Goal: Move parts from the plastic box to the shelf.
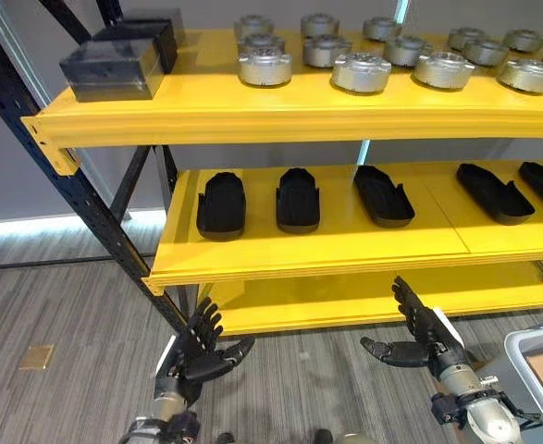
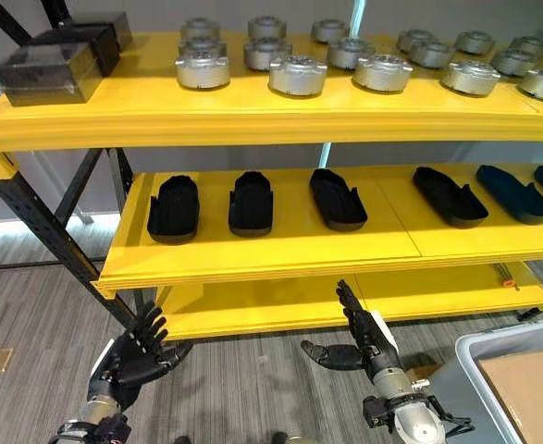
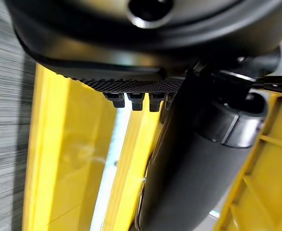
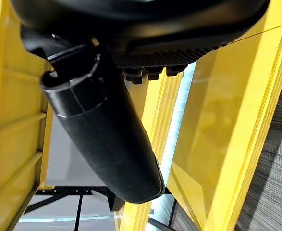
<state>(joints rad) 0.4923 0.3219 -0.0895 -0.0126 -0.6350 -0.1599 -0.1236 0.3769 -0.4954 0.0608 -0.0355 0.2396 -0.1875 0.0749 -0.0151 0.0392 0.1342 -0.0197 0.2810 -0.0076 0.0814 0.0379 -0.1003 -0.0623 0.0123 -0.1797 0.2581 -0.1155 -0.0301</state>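
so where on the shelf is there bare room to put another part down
The middle shelf has bare yellow strips between the black trays and along its front edge. The top shelf is free in front of the round metal parts and between them and the dark boxes; further right it is crowded. Both hands, left hand and right hand, are open.

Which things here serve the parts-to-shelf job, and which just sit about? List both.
Job:
- grey plastic box, lower right
- yellow shelf
- black parts on its middle level
- left hand and right hand, open, empty

Just sitting:
- round metal parts, top level
- dark boxes, top left
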